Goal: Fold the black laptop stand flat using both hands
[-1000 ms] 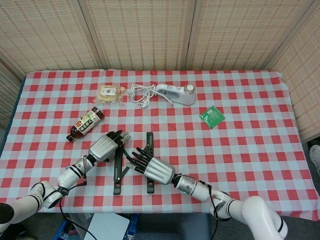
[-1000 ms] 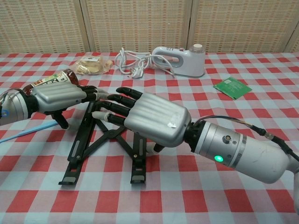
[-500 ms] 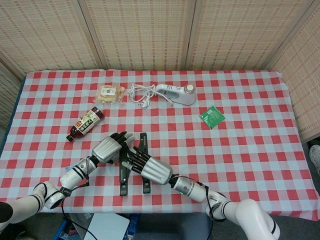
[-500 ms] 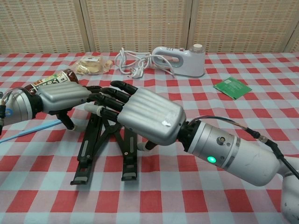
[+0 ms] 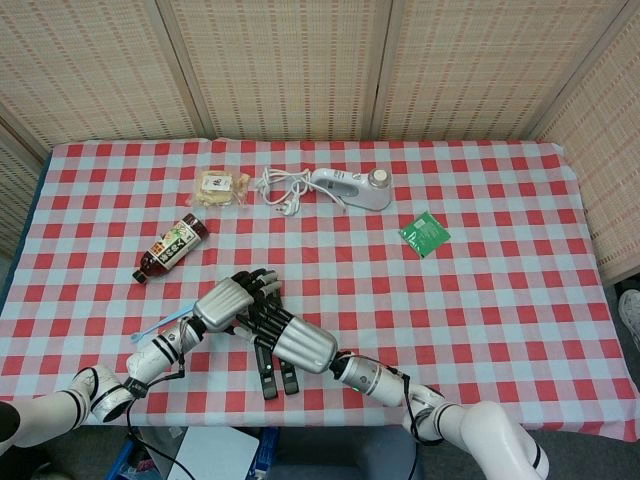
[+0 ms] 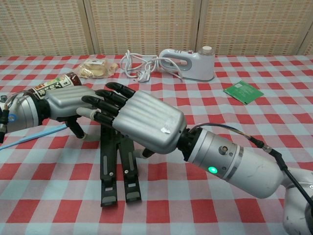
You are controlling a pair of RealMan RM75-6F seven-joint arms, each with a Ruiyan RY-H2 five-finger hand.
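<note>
The black laptop stand (image 5: 274,376) (image 6: 117,175) lies near the table's front edge, its two legs close together and nearly parallel. Its far end is hidden under both hands. My left hand (image 5: 228,303) (image 6: 67,102) comes in from the left, fingers over that far end and thumb down beside it. My right hand (image 5: 296,342) (image 6: 142,120) reaches in from the right, and its dark fingers cross the left hand's fingers on top of the stand. Each hand grips the stand from its own side.
A brown bottle (image 5: 172,247) (image 6: 53,84) lies just behind the left hand. A blue stick (image 5: 160,324) (image 6: 34,136) lies under the left forearm. Further back are a snack packet (image 5: 222,187), a white appliance (image 5: 350,187) with its cable (image 5: 280,187), and a green card (image 5: 424,234).
Both hands have moved toward each other. The stand's legs, spread in a V before, have swung together until almost parallel, and the stand sits lower.
</note>
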